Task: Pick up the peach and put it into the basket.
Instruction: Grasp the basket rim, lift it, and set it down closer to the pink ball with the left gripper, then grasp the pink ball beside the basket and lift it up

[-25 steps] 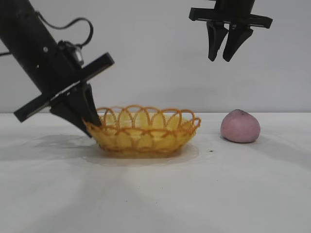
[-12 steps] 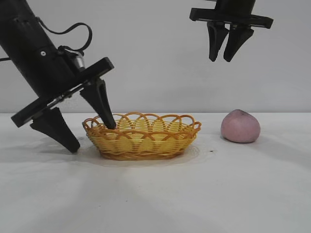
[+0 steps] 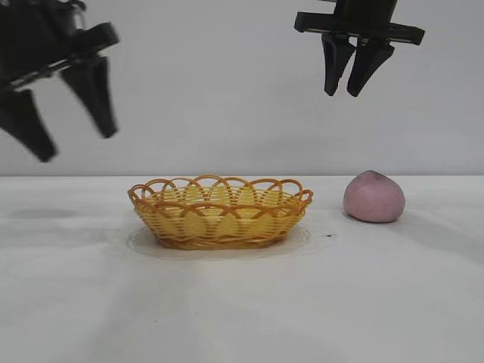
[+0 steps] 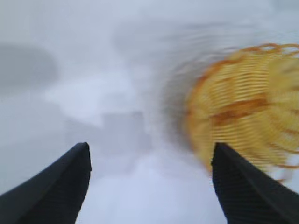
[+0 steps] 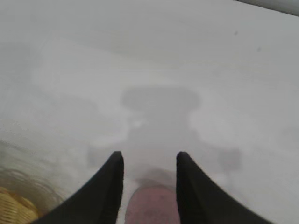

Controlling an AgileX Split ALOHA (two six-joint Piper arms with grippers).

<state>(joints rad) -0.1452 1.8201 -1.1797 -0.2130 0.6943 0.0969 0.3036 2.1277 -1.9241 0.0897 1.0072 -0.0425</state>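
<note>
The pink-mauve peach (image 3: 373, 197) rests on the white table, to the right of the yellow wicker basket (image 3: 219, 212), which sits flat and holds nothing. My right gripper (image 3: 342, 92) hangs high above the table, almost over the peach, open and holding nothing. In the right wrist view the peach (image 5: 152, 205) shows far below between that gripper's fingertips (image 5: 149, 155). My left gripper (image 3: 76, 144) is raised at the upper left, clear of the basket, open wide and empty. In the left wrist view the basket (image 4: 247, 121) lies beyond its jaws (image 4: 150, 149).
The white table (image 3: 242, 302) runs wide in front of the basket and peach, with a plain grey wall behind. A bit of the basket's rim (image 5: 14, 205) shows in the corner of the right wrist view.
The left gripper let go of the basket's rim, opened wide and lifted up and to the left. The tilted basket settled flat. The right gripper and the peach stayed put.
</note>
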